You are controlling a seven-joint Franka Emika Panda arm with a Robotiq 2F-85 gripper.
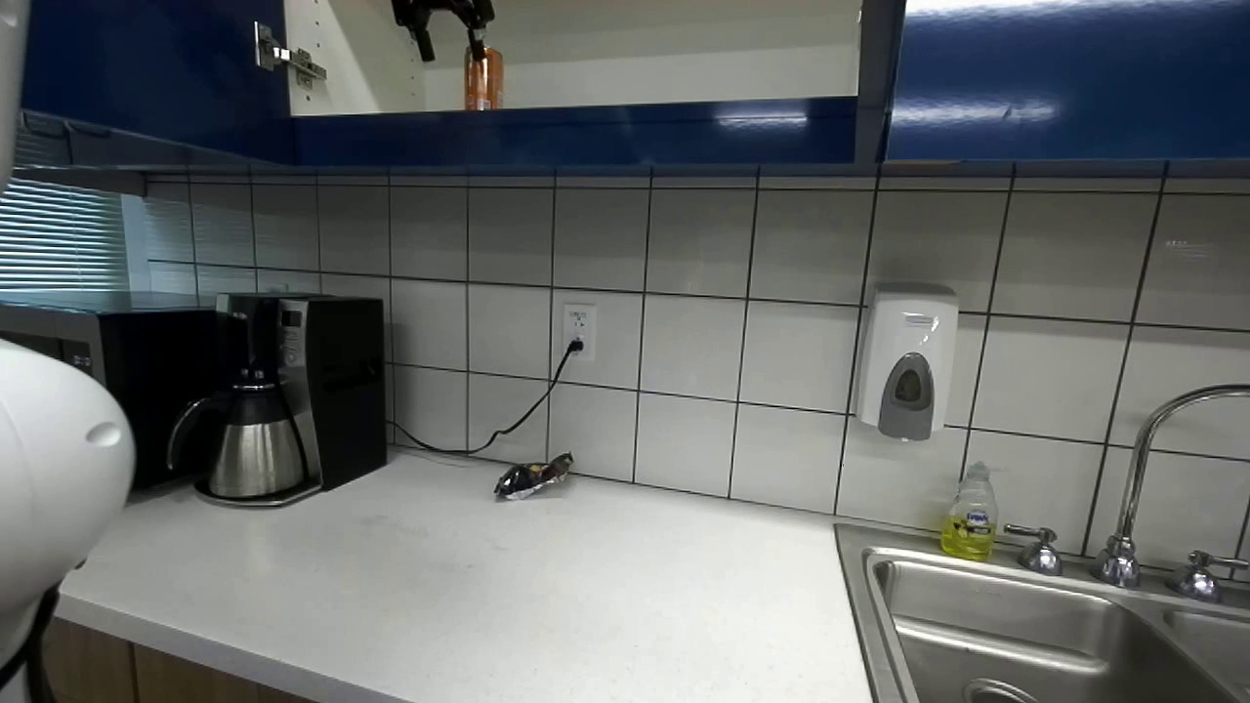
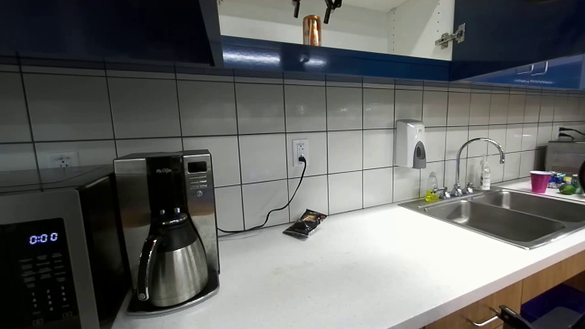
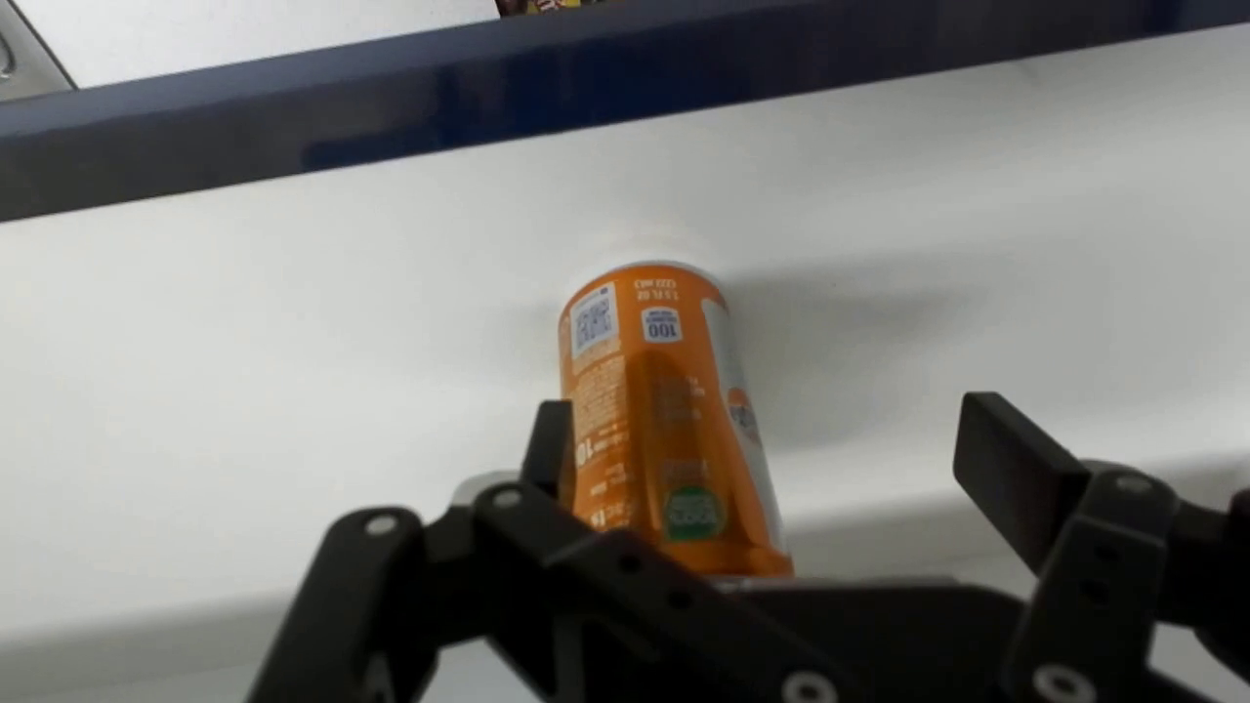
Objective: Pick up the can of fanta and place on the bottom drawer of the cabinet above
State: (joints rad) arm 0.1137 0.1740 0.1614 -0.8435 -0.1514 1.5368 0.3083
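Observation:
The can of fanta (image 3: 664, 410) is orange and stands upright on the bottom shelf (image 3: 293, 342), the cream shelf board. The can also shows in both exterior views (image 1: 484, 80) (image 2: 312, 30), behind the cabinet's blue front rail. The cabinet (image 1: 576, 134) is open, with a pale interior. My gripper (image 3: 767, 430) is open around the can's upper part. In the wrist view, the left finger is close against or touching the can, and the right finger is well apart from it. In an exterior view the gripper (image 1: 452, 52) is partly cut off by the top edge. The can's top is partly hidden.
Open blue doors (image 1: 156, 78) (image 2: 516, 36) flank the cabinet opening. Below, a coffee maker (image 2: 201, 196), a microwave (image 2: 98, 219) and a dark snack bag (image 2: 305, 224) stand or lie on the white countertop (image 2: 329, 283). A soap dispenser (image 1: 908, 361) and a sink (image 1: 854, 596) are further along.

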